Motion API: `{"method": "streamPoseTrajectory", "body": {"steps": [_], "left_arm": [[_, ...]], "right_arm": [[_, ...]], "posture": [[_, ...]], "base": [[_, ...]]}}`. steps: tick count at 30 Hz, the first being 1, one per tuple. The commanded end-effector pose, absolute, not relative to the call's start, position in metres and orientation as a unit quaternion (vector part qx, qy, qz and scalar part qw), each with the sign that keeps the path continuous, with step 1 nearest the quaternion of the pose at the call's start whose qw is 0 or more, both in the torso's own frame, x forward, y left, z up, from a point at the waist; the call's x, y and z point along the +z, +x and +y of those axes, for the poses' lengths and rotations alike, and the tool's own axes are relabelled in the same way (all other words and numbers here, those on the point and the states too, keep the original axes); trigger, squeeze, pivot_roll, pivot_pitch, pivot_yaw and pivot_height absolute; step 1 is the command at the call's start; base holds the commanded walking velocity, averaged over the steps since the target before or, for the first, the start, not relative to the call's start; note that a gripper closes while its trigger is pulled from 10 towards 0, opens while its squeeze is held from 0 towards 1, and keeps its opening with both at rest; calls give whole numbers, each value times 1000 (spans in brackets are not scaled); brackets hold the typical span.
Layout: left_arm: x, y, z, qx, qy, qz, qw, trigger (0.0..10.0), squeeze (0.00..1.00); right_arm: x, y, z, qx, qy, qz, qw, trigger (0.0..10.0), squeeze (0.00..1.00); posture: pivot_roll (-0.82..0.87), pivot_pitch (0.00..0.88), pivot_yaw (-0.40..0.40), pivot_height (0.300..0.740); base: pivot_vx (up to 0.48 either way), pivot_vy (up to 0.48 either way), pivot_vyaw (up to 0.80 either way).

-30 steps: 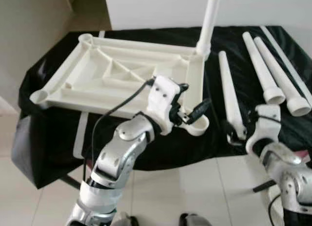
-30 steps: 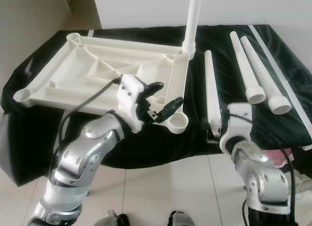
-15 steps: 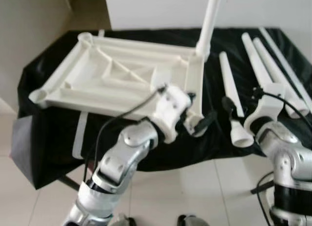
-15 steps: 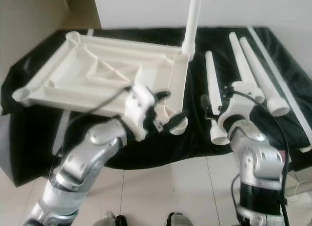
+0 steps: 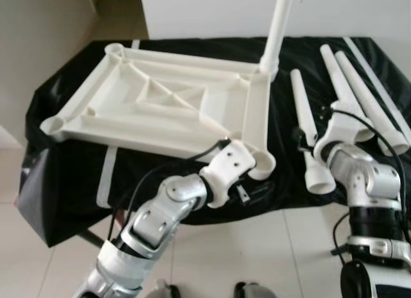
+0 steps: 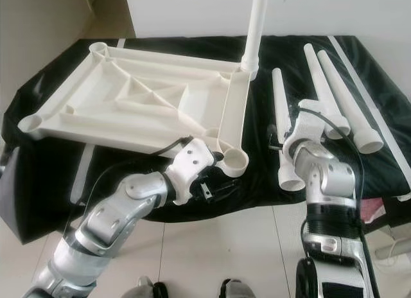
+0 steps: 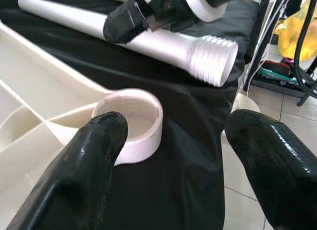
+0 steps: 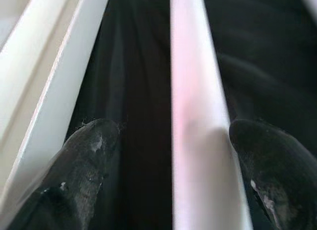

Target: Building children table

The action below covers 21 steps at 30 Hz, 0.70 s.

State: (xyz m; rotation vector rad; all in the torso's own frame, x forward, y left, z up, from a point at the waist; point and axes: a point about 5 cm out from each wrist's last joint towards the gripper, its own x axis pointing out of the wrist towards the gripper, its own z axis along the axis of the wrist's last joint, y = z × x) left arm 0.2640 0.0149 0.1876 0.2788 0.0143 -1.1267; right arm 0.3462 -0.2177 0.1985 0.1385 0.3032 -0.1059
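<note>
White leg (image 6: pixel 283 140) lengthwise, threaded end near

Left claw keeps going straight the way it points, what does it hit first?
Probably the tabletop's empty corner socket: it sits just ahead, by one open finger of the left claw. Beyond lies a leg. Depth is unclear.

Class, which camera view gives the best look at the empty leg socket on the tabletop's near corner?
The left wrist view: the leg socket appears large, its open rim and hollow clear, between the left hand's fingers. Both eye views show it small, beside that hand. The right wrist view looks along a table leg instead.
</note>
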Motion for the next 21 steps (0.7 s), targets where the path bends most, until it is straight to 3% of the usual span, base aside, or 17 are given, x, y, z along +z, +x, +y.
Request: {"method": "streamPoseTrajectory", "body": {"steps": [1,3,21], "left_arm": [[187,266,16,-518,133,13,845,10000,0],[188,268,19,-499,132,11,857,10000,0],[195,274,18,-476,115,6,872,10000,0]], "right_arm": [[192,346,-218,-52,82,173,980,10000,0],[188,349,-219,-59,90,216,970,10000,0],[168,343,-219,-80,74,366,924,10000,0]], "posture": [[-44,150,-17,740],[-40,162,-29,740],[-56,154,-40,740]], "base": [[0,0,0],[0,0,0],[0,0,0]]}}
